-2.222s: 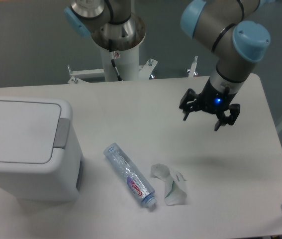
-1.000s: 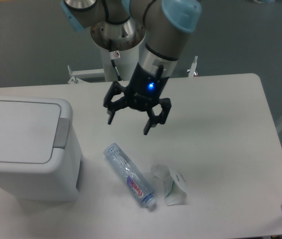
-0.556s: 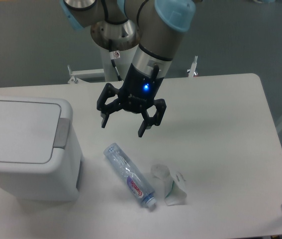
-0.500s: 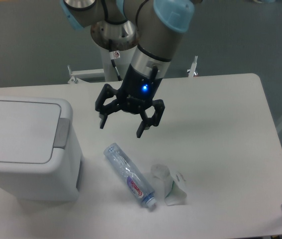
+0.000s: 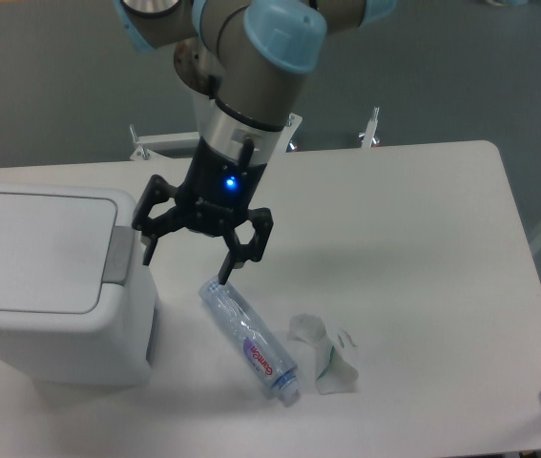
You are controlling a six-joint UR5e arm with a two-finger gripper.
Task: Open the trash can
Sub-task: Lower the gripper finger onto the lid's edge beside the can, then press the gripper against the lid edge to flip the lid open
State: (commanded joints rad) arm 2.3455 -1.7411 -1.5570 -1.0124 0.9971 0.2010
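- hanging above the white table [image 5: 423, 248], the gripper [image 5: 186, 261] has its two black fingers spread wide apart with nothing between them, a blue light glowing on its body.
- one fingertip [image 5: 147, 254] sits just beside the right edge of the trash can [image 5: 51, 286]; whether it touches cannot be told.
- the trash can stands at the table's left side, its flat white lid down and the grey push tab [image 5: 117, 254] on the lid's right edge.
- a clear plastic bottle [image 5: 249, 336] lies on its side below the gripper, cap toward the front.
- a crumpled clear wrapper [image 5: 325, 353] lies just right of the bottle.
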